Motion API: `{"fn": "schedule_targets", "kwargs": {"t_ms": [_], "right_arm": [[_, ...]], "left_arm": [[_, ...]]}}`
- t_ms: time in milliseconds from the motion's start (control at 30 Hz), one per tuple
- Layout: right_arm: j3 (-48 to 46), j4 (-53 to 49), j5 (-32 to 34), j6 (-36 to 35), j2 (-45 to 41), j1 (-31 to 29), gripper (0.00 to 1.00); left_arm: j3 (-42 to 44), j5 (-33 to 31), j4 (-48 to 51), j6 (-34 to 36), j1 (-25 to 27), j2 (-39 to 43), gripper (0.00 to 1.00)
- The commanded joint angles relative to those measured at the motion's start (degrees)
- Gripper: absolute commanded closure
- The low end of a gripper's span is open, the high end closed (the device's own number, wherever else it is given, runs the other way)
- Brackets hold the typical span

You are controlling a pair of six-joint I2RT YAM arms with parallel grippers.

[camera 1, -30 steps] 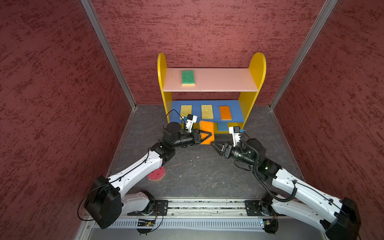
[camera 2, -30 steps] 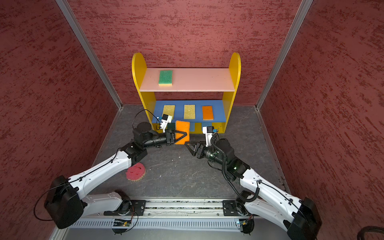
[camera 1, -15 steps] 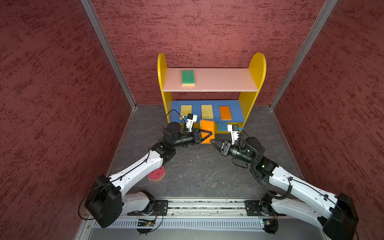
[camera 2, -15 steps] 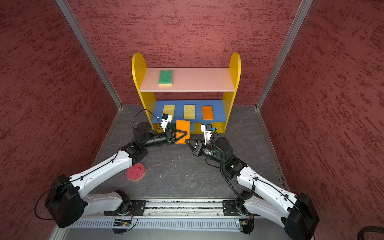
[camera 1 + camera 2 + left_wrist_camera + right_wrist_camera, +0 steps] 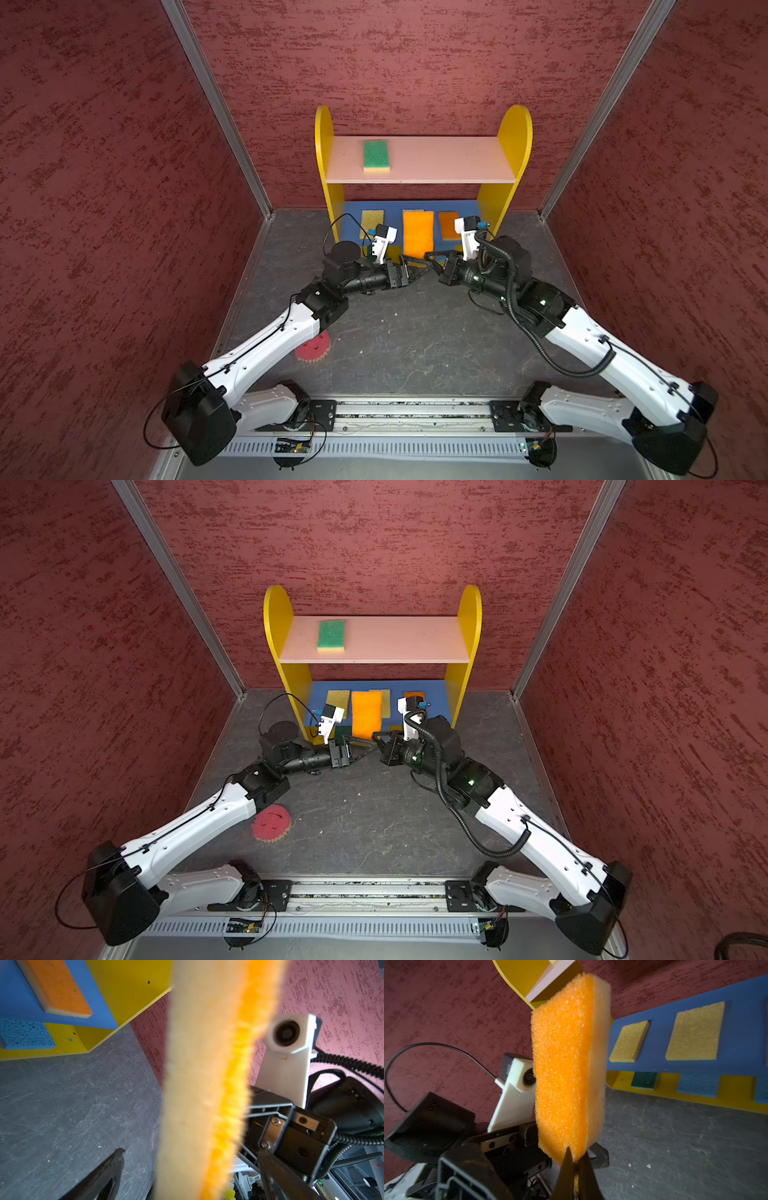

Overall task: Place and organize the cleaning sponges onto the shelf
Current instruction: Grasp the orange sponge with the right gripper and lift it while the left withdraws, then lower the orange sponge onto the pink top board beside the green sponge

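I see the right fingers [image 5: 564, 1169] pinching one short end of the orange rectangular foam sponge [image 5: 566, 1064], long axis standing up, crosswise to them; left fingers [image 5: 112, 1167] spread astride it, apparently clear.

Top cams high, aimed dwn at shelf [image 5: 514, 141]; wrist cams [image 5: 287, 1033] close, face-to-face.
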State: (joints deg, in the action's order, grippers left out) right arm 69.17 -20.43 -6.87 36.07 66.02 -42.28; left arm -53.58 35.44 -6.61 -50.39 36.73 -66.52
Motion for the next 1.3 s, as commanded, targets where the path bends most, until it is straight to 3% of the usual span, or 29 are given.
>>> {"fn": "schedule_targets", "kwargs": {"t_ms": [0,533,1267], "right_arm": [[6.24,-11.29,3.11,-5.86,3.17,0.60,1.00],[35.60,-21.21,6.39,-18.91,19.02,5.24,1.00],[67.21,-28.15,-2.80,-22.96,43.77,15.17,1.00]], "left_arm": [[-0.83,-1.20,4.79,3.47,-0.97,3.72,0.01],[2.52,-2.65,23.19,7.44,-12.89,19.81,0.00],[2.03,-3.69,32.73,9.94,-19.60,24.27,0.01]]}}
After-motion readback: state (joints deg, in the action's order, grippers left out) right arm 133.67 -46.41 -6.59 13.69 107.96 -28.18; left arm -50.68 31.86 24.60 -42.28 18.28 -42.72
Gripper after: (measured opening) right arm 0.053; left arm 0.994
